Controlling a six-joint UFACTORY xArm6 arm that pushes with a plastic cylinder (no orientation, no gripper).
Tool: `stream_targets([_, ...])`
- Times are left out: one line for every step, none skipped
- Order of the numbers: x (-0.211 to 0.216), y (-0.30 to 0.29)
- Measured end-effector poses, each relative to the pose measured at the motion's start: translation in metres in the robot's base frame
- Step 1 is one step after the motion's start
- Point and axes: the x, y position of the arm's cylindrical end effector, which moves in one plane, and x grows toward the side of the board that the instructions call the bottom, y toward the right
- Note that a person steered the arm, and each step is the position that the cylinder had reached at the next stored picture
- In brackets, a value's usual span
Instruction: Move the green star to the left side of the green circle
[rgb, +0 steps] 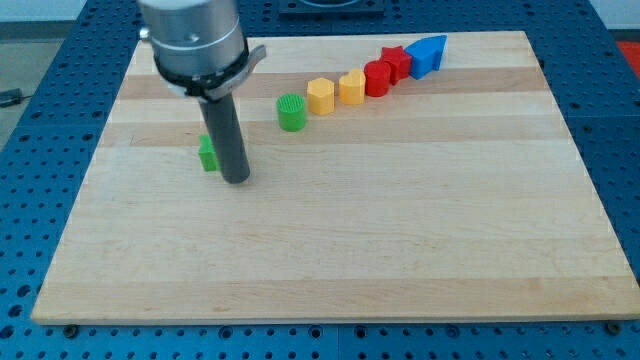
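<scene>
My tip (237, 180) rests on the wooden bench (330, 270) touching the green star (208, 153), which sits mostly hidden behind the rod, well to the view's left of the green circle (291, 112) and a little lower. The end effector is a bare rod (nothing to open or hold). I judge the placing step nearly done: the star lies on the circle's left. Next calls for a small nudge up-right toward the circle, without striking it.
</scene>
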Motion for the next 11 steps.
stream_targets([0.002,-0.038])
stream_targets([-0.018,-0.038])
stream_targets([-0.038,-0.033])
stream_targets([-0.051,-0.027])
stream_targets([-0.064,-0.021])
stream_targets([-0.075,-0.002])
stream_targets([-0.077,-0.025])
stream_targets([-0.093,-0.076])
stream_targets([-0.135,-0.076])
stream_targets([-0.147,-0.041])
stream_targets([-0.142,-0.004])
